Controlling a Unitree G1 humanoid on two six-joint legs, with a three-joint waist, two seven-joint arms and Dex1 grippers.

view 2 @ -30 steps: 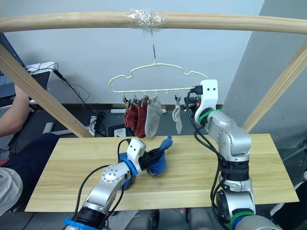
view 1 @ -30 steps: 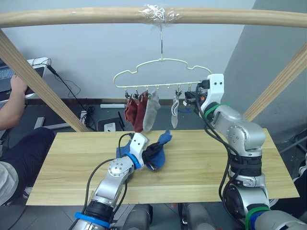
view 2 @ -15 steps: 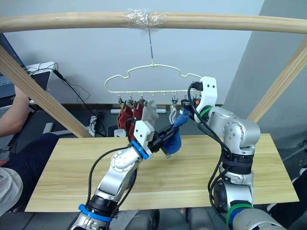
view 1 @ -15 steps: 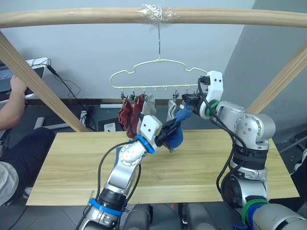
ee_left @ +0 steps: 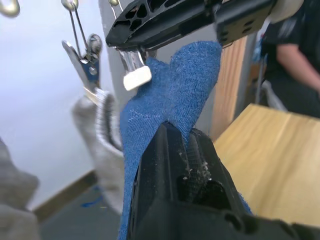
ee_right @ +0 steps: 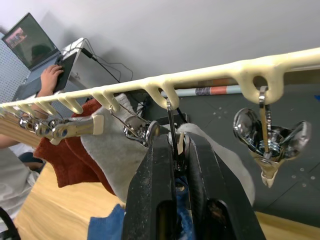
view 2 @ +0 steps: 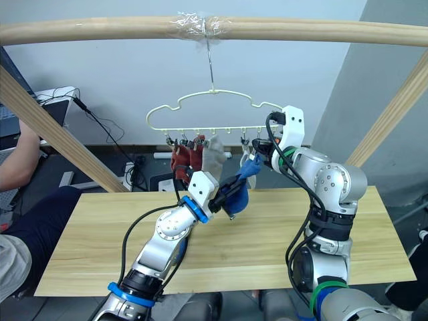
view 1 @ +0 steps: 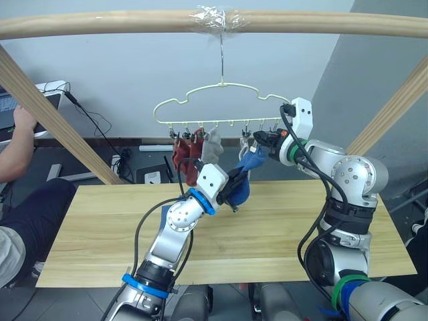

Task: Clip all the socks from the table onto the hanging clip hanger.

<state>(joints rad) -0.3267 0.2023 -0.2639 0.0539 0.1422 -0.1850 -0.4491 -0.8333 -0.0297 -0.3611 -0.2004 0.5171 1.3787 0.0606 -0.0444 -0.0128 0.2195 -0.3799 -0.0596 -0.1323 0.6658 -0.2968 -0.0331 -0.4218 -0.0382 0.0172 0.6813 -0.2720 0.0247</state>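
The left gripper (view 1: pixel 234 188) holds a blue sock (view 1: pixel 242 180) raised above the worktop (view 1: pixel 100 221), its tip at a clip (ee_right: pixel 171 131) that the right gripper (ee_right: pixel 175 150) pinches on the clip hanger (view 1: pixel 200 93).

Lighting: bright, even, diffuse daylight-type; no hard source visible.
Shadows: soft and faint, under the arms on the table (view 1: pixel 100 227).
Glare: small highlights on the clear tape around the wooden beam (view 1: pixel 221 17); bright glints on a metal clip (ee_right: pixel 270 137).
Focus, head views: sharp across the frame.
Focus, left wrist view: the blue sock (ee_left: pixel 170 110) crisp in its knit; a grey sock (ee_left: pixel 15 200) at the edge blurred.
Focus, right wrist view: background laptop (ee_right: pixel 25 40) soft.
Distortion: the beam bows slightly.
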